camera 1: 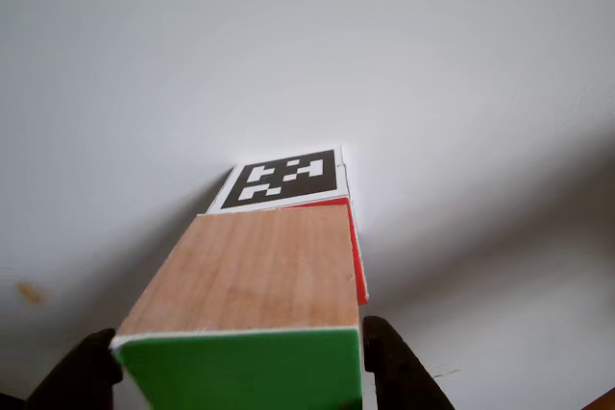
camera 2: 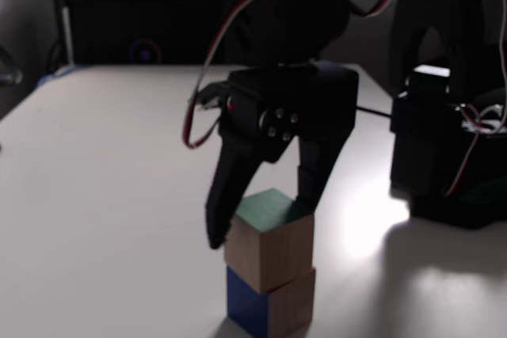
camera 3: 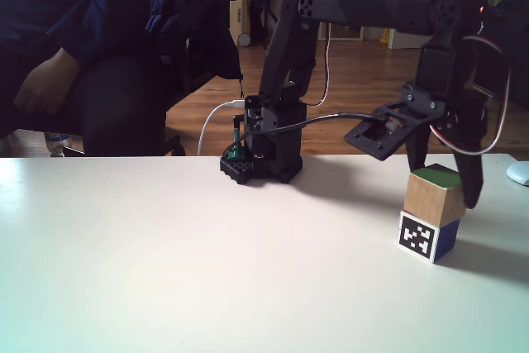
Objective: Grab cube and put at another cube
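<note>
The wooden cube [camera 1: 250,271] [camera 2: 269,251] [camera 3: 434,196], its green face turned up in both fixed views, rests on top of another cube [camera 1: 288,178] [camera 2: 249,306] [camera 3: 417,237]. That lower one shows a black-and-white marker, a red side and a blue side. The upper cube is turned slightly off the lower one. My gripper [camera 1: 240,362] [camera 2: 261,219] [camera 3: 442,188] reaches down over the stack, with a black finger on each side of the wooden cube, opening around it.
The arm's base [camera 3: 260,155] [camera 2: 444,156] stands on the white table [camera 3: 165,270] behind the stack. A seated person [camera 3: 83,80] is at the table's far left edge. A pale rounded object [camera 3: 519,173] lies at the right edge.
</note>
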